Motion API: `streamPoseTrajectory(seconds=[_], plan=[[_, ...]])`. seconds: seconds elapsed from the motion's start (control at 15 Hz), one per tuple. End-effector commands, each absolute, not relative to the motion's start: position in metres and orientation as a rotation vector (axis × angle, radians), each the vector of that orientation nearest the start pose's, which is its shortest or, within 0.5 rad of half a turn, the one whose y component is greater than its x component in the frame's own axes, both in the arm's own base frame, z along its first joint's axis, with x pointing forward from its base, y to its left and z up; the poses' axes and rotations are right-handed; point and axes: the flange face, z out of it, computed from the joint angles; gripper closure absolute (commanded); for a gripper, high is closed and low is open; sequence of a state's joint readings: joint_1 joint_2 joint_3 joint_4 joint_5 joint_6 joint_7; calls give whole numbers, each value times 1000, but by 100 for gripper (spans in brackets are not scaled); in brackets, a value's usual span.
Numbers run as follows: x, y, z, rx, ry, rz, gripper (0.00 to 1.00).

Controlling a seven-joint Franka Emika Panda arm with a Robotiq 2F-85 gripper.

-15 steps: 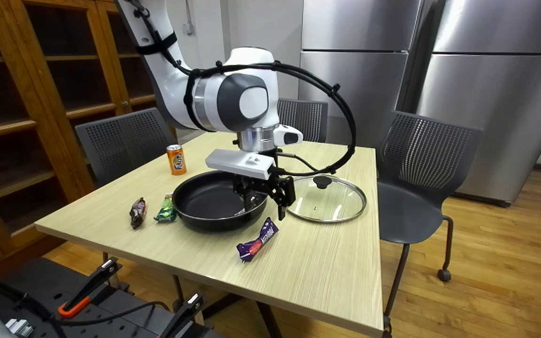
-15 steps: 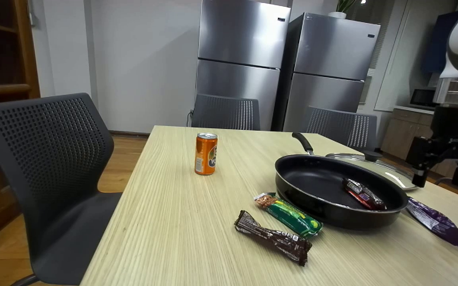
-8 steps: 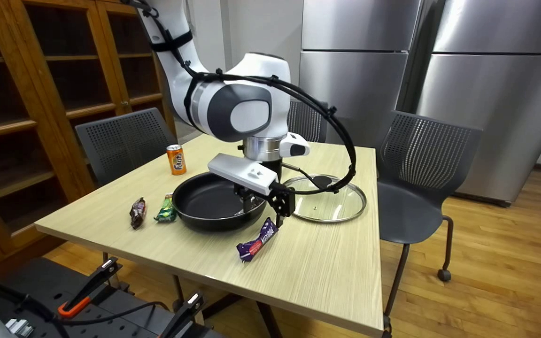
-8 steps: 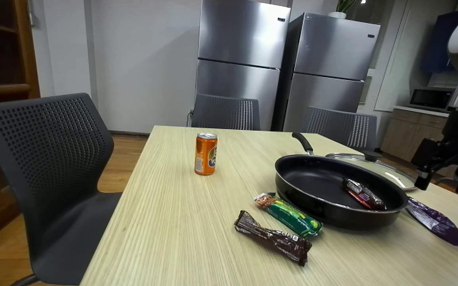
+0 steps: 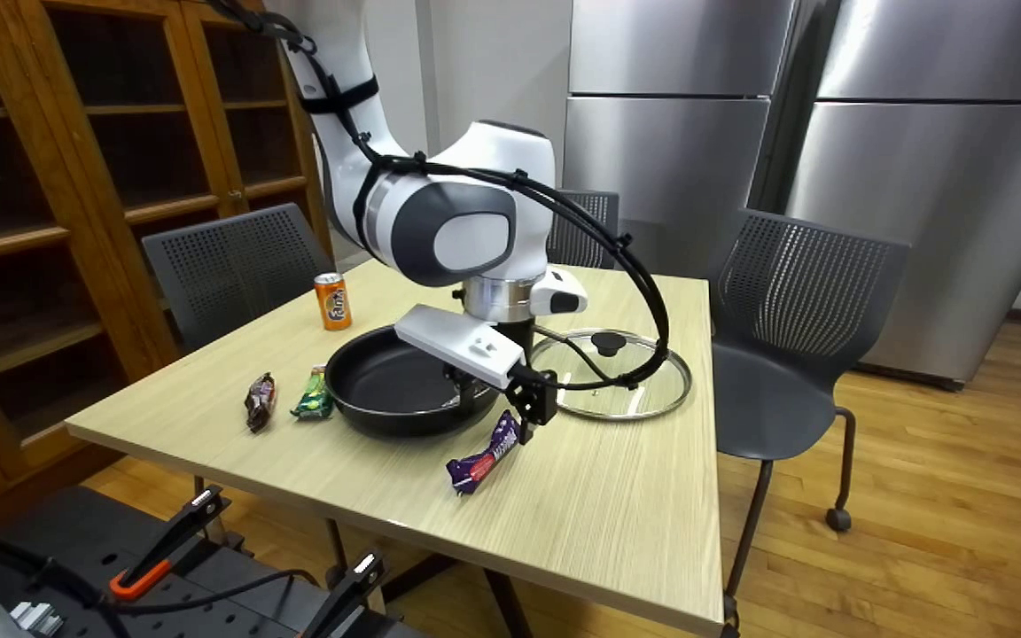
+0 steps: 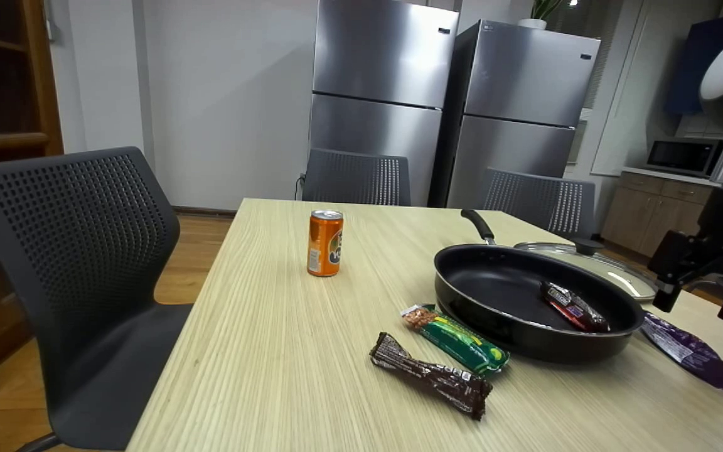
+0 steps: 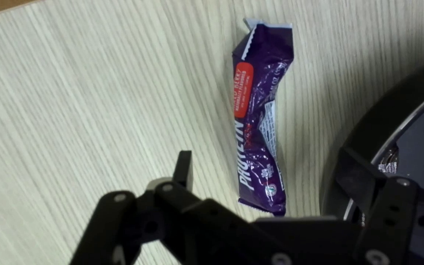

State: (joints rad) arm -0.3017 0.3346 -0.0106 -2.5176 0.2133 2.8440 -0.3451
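Pincer [image 7: 267, 164] is way apart in the wrist view. Purple protein bar [image 7: 255, 118] sits near center, frying pan [image 7: 385, 110] far right.

Large white letters on the purple wrapper [image 7: 258, 121], just beside the frying pan [image 5: 386, 381], read "PROTEIN"; its red panel [image 7: 243, 90] carries "BERRY" after a partly legible word and, in smaller print, "NATURALLY FLAVORED". The orange can [image 5: 333, 303], well apart from the frying pan, reads "Fanta". The dark wrapper [image 6: 572, 306] inside the frying pan bears print too small to read.
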Motion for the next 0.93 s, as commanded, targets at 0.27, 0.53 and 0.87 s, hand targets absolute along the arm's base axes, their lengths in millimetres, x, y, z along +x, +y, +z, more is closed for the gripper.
streamPoseTrajectory(seconds=[0.27, 0.53, 0.87], plan=[[446, -159, 115, -3088, 237, -15, 0], [445, -162, 100, -3094, 222, 9, 0], [433, -160, 111, -3104, 173, 3, 0]])
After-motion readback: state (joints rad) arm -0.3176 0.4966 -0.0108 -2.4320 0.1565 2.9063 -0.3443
